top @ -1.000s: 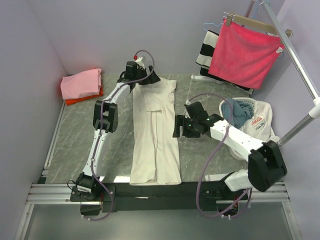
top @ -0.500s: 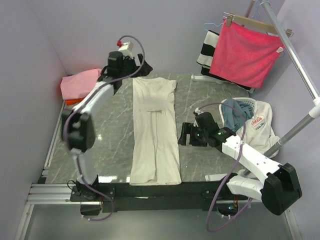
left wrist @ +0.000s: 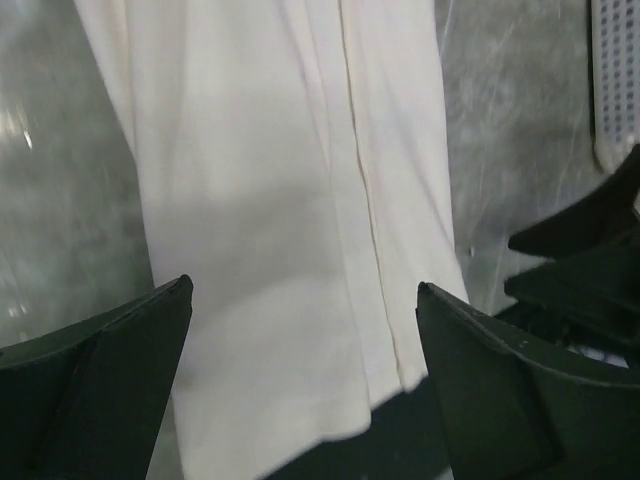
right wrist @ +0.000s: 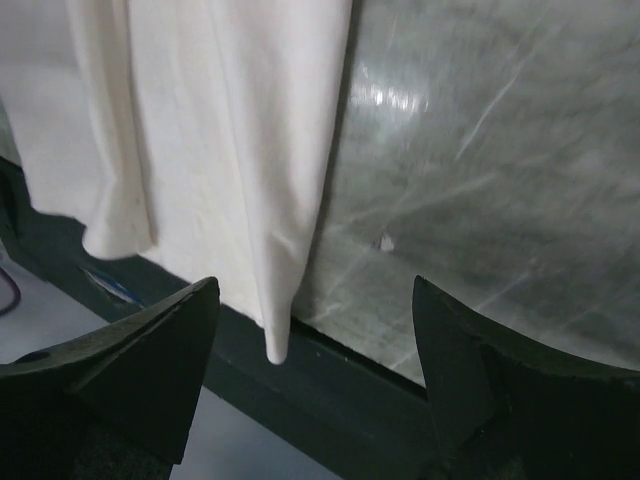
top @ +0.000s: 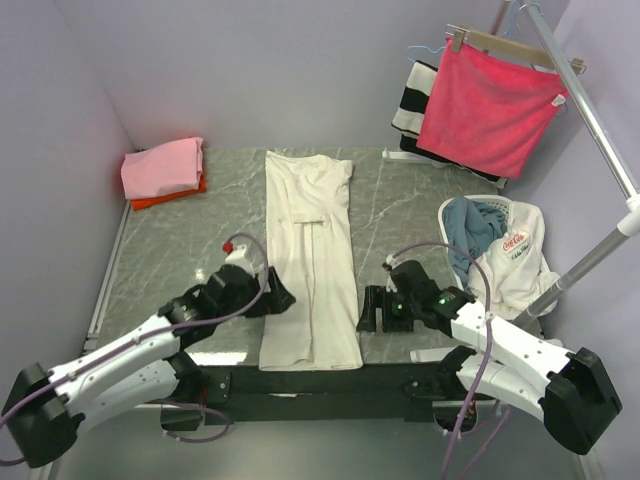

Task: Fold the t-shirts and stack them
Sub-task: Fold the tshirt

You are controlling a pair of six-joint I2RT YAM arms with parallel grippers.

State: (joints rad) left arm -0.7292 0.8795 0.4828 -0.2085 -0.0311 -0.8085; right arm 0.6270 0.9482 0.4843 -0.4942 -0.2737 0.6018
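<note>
The cream tee (top: 310,250) is seen laid lengthwise down the middle of the counter (top: 410,215), flanked near its hem by the left pincer (top: 281,298) and right pincer (top: 368,310). Both are spread wide, nothing gripped (pink tee (top: 162,167) stacked on orange-red tee (top: 168,197), far-left corner).

Spread tee (top: 310,250) lies lengthwise down ctr of counter (top: 410,205), collar end toward far wall, near hem hanging over near edge. L gripper (top: 272,296) sits just L of its near end and R gripper (top: 372,310) just R of it, tee between them. Far-L corner, well apart from spread tee: upper folded tee (top: 160,167) on lower folded tee (top: 168,198); basket (top: 528,232) w/ clothes in it at counter's R edge, hung cloth (top: 485,105) on hanger (top: 505,43) behind that at far R, second cloth (top: 412,95) behind it to its L.
</note>
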